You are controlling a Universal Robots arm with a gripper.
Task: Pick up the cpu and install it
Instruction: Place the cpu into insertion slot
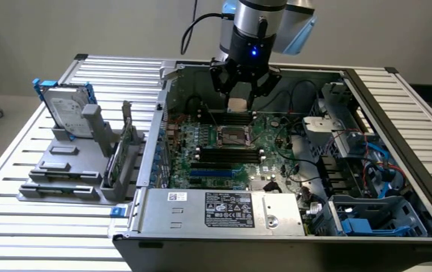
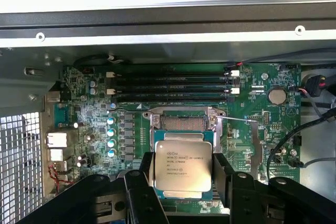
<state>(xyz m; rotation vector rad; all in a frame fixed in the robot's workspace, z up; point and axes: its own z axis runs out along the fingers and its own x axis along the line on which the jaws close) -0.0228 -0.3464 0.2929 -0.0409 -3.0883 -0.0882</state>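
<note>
1. Open computer chassis (image 1: pixel 401 134) surrounds my end effector (image 1: pixel 240 97); its motherboard (image 2: pixel 94 116) lies below.
2. The open CPU socket (image 2: pixel 182 122) sits under me, apart from the cpu (image 2: pixel 182 167).
3. I grip it by opposite edges: light, stiff, slick-topped, probably fragile underneath, so edges seem right.

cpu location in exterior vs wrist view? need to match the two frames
Exterior view: the cpu is held in the gripper, over the motherboard inside the open case.
Wrist view: the cpu is clamped between the dark fingers, printed top facing the camera.
Shared landmark: the socket frame, with black memory slots alongside.
</note>
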